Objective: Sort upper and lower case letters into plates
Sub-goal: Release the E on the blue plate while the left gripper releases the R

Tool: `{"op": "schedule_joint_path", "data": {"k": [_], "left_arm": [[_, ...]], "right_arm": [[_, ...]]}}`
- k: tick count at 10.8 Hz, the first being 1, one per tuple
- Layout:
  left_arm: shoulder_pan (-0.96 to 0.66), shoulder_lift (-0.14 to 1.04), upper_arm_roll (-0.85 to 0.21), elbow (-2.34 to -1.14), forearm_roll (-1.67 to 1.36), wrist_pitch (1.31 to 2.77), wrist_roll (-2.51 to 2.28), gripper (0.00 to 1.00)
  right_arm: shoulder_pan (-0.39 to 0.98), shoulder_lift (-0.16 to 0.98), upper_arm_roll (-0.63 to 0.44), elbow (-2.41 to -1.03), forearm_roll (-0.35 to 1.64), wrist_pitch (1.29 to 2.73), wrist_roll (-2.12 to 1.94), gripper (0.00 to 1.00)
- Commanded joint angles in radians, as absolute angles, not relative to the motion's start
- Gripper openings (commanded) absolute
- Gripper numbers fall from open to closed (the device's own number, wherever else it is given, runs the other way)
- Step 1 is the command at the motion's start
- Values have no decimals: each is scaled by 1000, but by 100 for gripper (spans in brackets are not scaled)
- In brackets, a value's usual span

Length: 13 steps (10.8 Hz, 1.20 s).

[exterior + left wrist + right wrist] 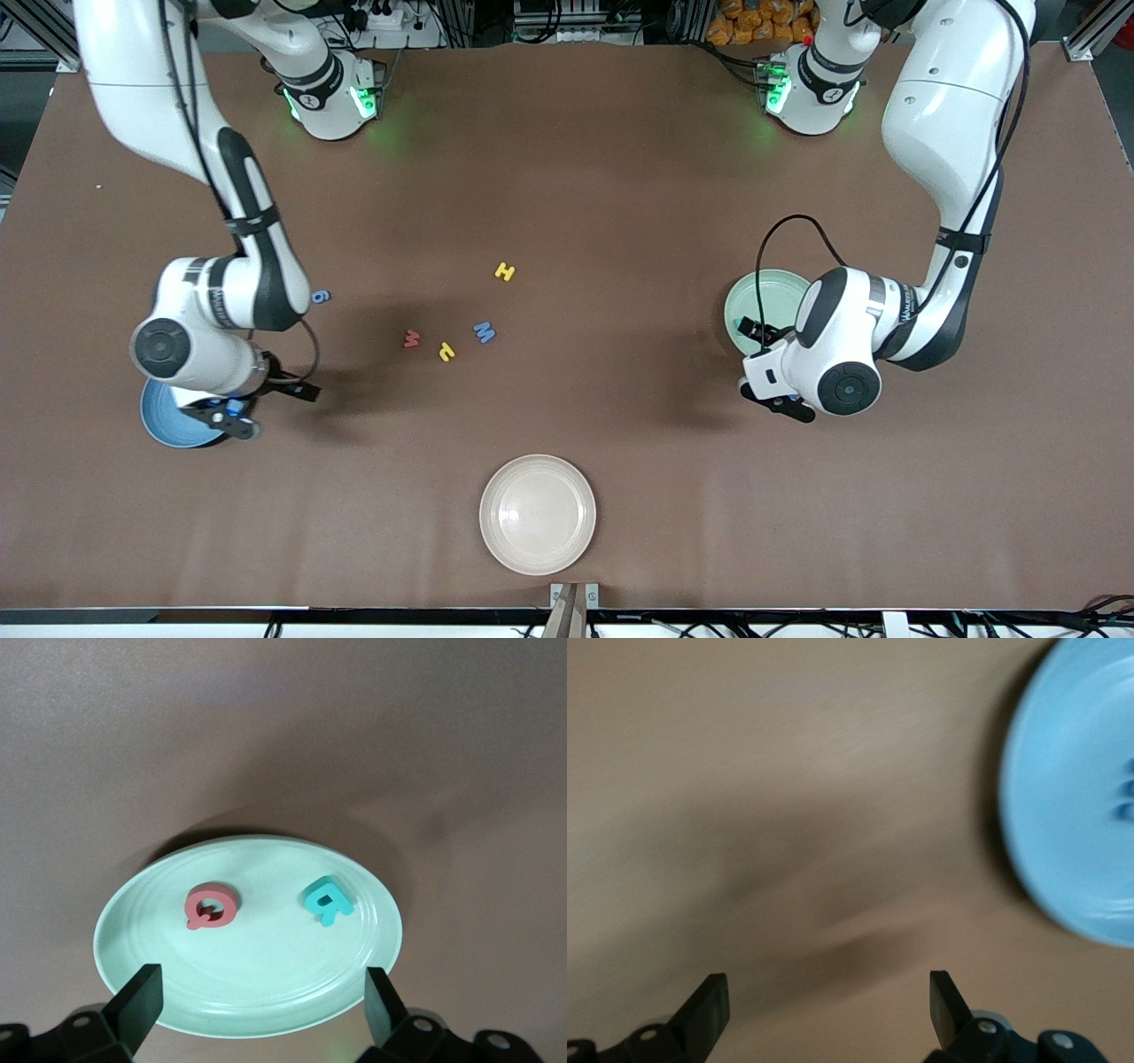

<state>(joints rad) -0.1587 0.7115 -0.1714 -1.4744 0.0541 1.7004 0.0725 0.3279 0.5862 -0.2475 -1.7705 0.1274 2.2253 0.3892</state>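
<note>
Letters in three spots on the brown table (620,177), with clock directions read on the front view, 12 o'clock at the robots' bases.

Loose cluster of four just toward 9 o'clock from table centre:
- yellow H (505,272) at the cluster's 1 o'clock
- blue M (484,332) at 4 o'clock
- yellow J (446,352) at 7 o'clock
- red W (411,338) at 8 o'clock

All four flat on the table and apart from one another.

Fifth loose piece, small blue letter (321,297), out toward 9 o'clock from the cluster, right beside the right arm's forearm; shape too small to read.

Pale mint plate (753,297) at the table's 3 o'clock. Seen inside it from the left wrist view (115,939): red Q (211,906) and teal R (328,901), side by side, not touching.

Left gripper (780,403) up in the air over the mint plate's edge, fingers spread wide with nothing between them (261,992).

Blue plate (168,425) at the table's 8 o'clock, partly hidden under the right arm's wrist. In the right wrist view (1063,815), a small blue smudge (1127,788) inside it, too blurred to name.

Right gripper (226,416) up in the air at the blue plate's 3 o'clock edge, over bare table in its own view (828,997), fingers spread wide, holding nothing.

Cream-white plate (492,514) at the table's 6 o'clock, nearest the front camera, well apart from both grippers.
</note>
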Motion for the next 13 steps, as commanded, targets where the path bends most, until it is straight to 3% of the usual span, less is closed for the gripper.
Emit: {"op": "schedule_joint_path", "data": {"k": [1,3,5,9,13], "left_arm": [[-161,675,-170,-1503,38,1680,37,100],[-150,669,-170,-1497,37,1671,35,100],[-167,669,-169,-1497,41,1669,-10,100],[-147,658,-170,-1500,38,1666,-54,100],[-158,658,-170,-1497,38,1655,-74,100]], "right_arm": [[420,565,-236,-1816,152,2224,364,100],[468,519,-230,-1912,152,2277,289,100],[508,454,-213,-2072,153,2444,256,100],[578,448,-210,-2091,250,2468,287,100],[595,474,-210,-2152,275,2606,310,100]]}}
